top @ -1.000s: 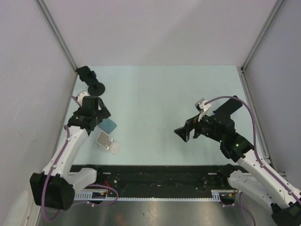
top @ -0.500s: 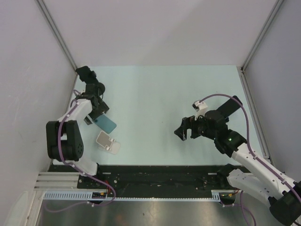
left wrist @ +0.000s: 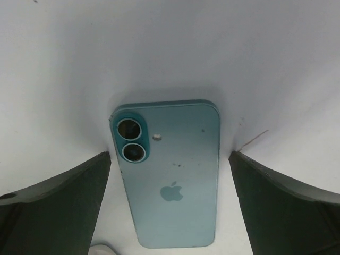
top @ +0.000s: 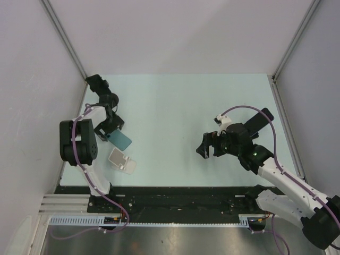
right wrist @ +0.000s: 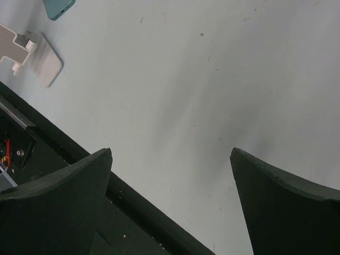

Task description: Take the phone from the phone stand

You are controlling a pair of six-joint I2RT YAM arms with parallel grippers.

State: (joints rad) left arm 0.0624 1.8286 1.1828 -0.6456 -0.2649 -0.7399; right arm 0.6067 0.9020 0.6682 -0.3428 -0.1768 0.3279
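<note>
The teal iPhone (left wrist: 167, 191) lies back-up at the centre-left of the desk (top: 175, 106), off the white phone stand (top: 121, 161) just beside it, so close your left end effector (left wrist: 169, 155), spread wide astride it, on the phone, while the right end effector (top: 206, 149) hangs spread apart.

The top camera sits above and behind my bases, looking down on the whole table (top: 202, 95). The wrist camera on my left gripper (left wrist: 170, 154) looks from close over the phone (left wrist: 170, 196), which lies between its jaws. The one on my right gripper (right wrist: 170, 151) looks from farther off. There the phone and stand (right wrist: 34, 56) lie far ahead of the jaws, and the top view shows both too.
</note>
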